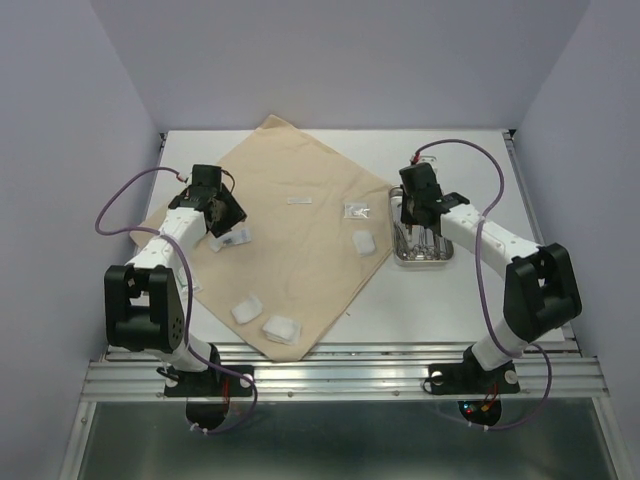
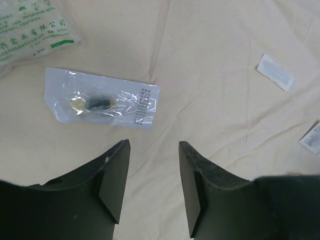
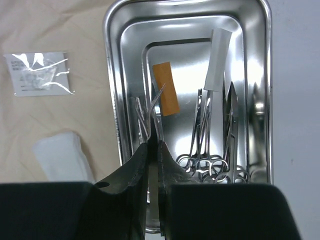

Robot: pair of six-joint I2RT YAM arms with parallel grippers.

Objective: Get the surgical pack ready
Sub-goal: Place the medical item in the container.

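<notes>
Bare cloth [image 2: 210, 115] lies open between the left fingers [image 2: 112, 180]; a clear packet [image 2: 100, 98] lies just ahead. In the tray [image 3: 112, 75], clamps and scissors [image 3: 210, 155] crowd the right side; an orange strip [image 3: 166, 89] and the tweezers [image 3: 150, 112] pinched in the right fingers [image 3: 132, 175] fill the left. The counter [image 3: 295, 100] right of the tray is free.

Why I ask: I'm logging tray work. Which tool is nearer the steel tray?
Right. The right tool is over the steel tray, shut on forceps inside it. The left tool hangs open above the beige cloth, well off to the tray's left.
</notes>
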